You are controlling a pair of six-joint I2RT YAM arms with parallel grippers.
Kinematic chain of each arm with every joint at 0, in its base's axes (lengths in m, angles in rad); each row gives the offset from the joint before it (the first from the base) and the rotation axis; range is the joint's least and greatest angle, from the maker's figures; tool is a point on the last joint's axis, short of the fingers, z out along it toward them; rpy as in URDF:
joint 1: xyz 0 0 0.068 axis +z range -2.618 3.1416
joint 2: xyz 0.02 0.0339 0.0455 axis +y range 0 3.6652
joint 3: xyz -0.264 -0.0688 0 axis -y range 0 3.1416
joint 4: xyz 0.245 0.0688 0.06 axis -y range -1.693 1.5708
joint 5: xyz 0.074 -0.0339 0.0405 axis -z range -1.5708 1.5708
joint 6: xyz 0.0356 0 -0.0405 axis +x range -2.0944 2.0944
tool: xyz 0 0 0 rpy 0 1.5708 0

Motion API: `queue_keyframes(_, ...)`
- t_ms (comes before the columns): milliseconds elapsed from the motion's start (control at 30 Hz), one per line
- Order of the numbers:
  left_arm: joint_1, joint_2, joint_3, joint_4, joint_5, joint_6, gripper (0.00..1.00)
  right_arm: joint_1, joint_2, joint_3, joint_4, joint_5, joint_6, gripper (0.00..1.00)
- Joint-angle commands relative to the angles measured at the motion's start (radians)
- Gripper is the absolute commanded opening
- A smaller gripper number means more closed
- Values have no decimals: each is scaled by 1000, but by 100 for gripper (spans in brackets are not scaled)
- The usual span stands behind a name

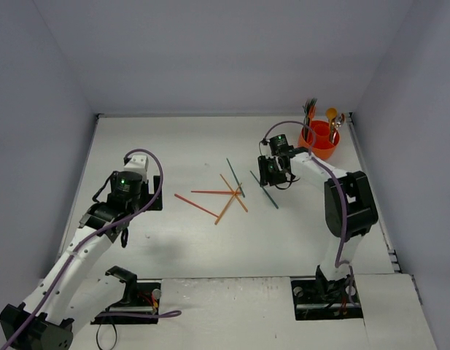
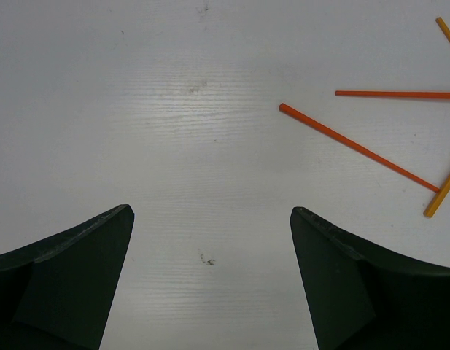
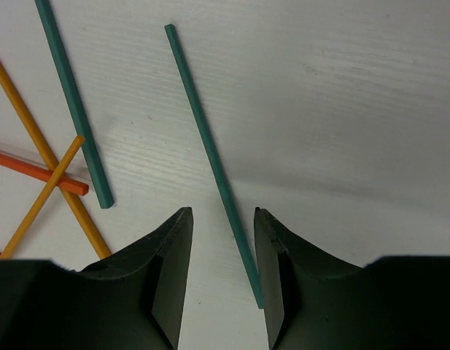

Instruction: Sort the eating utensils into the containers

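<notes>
- Straddling one teal stick [image 3: 210, 153] with the right gripper [image 3: 223, 211]. The jaws are narrowed to a slim gap, and the stick runs between them, hugging one finger with daylight on the other side. Not clamped, as far as I can see.
- Step in hand, my read: pre-grasp on this stick, which lies flat on the table [image 2: 173, 109].
- Left gripper [image 2: 210, 211] is spread wide, holds nothing and hangs over bare tabletop. A red-orange stick [image 2: 356, 146] lies off to its side.
- Orange cup [image 1: 323, 149] sits in the far right corner, just beyond the right arm, with some utensils [image 1: 311, 109] already standing in it.
- Also on the table: second teal stick [image 3: 71, 102] and crossed orange sticks [image 3: 42, 146].
- Next: pinch shut, lift clear, tip the stick upright and drop it into a cup compartment. A thin flat stick could pivot or slip out, so I'd check the grip first.
</notes>
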Motion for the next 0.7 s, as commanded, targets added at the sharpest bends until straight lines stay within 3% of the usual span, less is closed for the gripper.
queue_keyframes(0,6,-14,30,51,0,5,87,25,55,103,-31,47,-11,36)
queue_keyframes(400,6,-19,30,53,-6,7,87,76,185,212,-73,117,-15,33)
queue_keyframes(667,6,-13,30,46,-22,9,87,121,217,246,-115,168,-30,21)
